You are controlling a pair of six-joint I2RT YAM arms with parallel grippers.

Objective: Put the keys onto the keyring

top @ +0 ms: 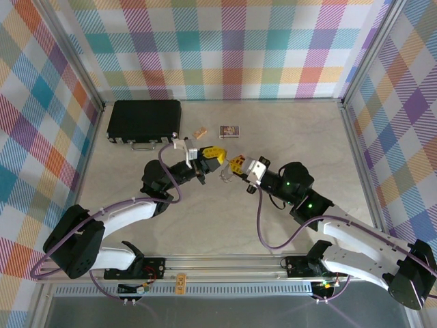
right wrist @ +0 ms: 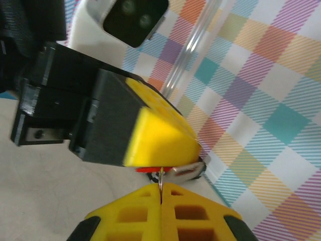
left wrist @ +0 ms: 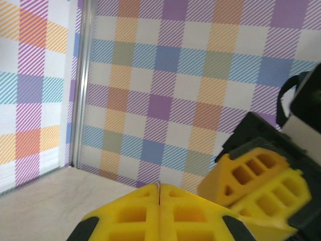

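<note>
left tool (left wrist: 159, 190) closed | right tool (right wrist: 161, 190) closed | keyring (right wrist: 186, 171) between their tips

the tiny red-headed key (right wrist: 149, 169) is up off the table, seen edge-on as a flat red sliver. its thin metal end drops straight down into the shut seam of the right gripper (right wrist: 160, 193). just to its right, the thin grey metal keyring (right wrist: 188, 171) shows as a short shiny curve tucked under a yellow finger of the left gripper (top: 220, 162). whether key and ring touch cannot be told.
</note>
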